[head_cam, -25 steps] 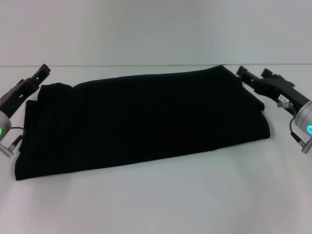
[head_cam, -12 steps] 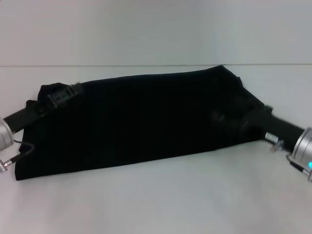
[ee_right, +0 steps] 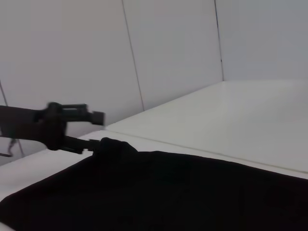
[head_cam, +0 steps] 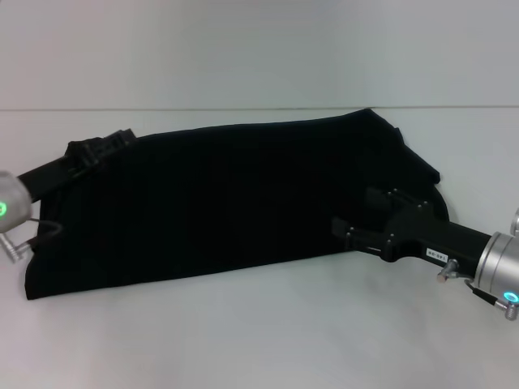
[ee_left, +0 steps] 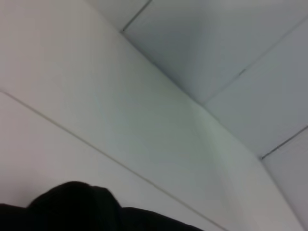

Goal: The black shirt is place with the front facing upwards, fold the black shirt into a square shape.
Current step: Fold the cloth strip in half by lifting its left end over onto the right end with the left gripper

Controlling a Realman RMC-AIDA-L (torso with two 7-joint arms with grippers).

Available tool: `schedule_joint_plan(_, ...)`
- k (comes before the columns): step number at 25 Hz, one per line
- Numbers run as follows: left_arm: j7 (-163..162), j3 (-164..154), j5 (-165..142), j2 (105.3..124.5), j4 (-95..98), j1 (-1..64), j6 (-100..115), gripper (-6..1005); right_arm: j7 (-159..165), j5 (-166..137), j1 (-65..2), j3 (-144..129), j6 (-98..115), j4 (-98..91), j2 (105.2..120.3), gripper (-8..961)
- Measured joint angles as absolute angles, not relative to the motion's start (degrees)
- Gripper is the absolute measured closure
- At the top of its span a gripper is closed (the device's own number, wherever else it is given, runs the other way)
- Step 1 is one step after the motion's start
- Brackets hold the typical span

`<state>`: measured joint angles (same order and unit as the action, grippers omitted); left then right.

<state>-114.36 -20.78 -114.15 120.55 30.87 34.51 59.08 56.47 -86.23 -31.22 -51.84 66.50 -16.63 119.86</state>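
The black shirt (head_cam: 235,194) lies on the white table folded into a long band, with no lettering showing. My left gripper (head_cam: 109,144) reaches over its far left corner. From the right wrist view, the left gripper (ee_right: 91,131) looks open, its lower finger (ee_right: 79,143) touching a raised bump of cloth. My right gripper (head_cam: 350,209) hangs low over the shirt's right end near its front edge, fingers spread apart, holding nothing. The left wrist view shows only a hump of the black shirt (ee_left: 82,207) against the wall.
The white table (head_cam: 259,324) runs bare in front of the shirt and behind it up to the white wall (head_cam: 259,49). Nothing else stands on it.
Both arms came in from beside the shirt to above its ends. Since half a second ago the right gripper has shifted toward the shirt's front edge, while the left has barely moved.
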Motion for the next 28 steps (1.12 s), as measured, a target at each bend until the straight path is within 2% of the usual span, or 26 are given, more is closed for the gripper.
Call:
schedule_joint_plan(6, -111.1, -20.7, -114.1, 120.74, 28.1, 37.5, 55.0, 49, 56.4, -86.3, -31.6, -51.9, 66.1, -16.2, 120.03, 11)
schedule_joint_plan(13, -104.7, -20.8, -110.8, 123.13, 27.9, 38.1, 40.8, 49, 56.4, -86.3, -31.7, -51.9, 66.0, -15.6, 120.09, 11)
schedule_joint_plan(16, -102.9, -20.9, -109.1, 123.58, 27.9, 37.9, 37.2, 49, 56.4, -86.3, -31.6, -51.9, 66.1, -15.6, 120.08, 11)
schedule_joint_plan(24, -102.2, -20.4, -106.2, 123.41, 28.5, 36.9, 37.7, 49, 56.4, -86.3, -31.7, -51.9, 65.9, -15.6, 120.05, 9)
schedule_joint_plan(28, -106.4, -20.7, -107.2, 122.45, 31.2, 34.7, 47.2, 49, 56.4, -86.3, -31.3, -53.0, 66.5, -16.0, 119.85, 10)
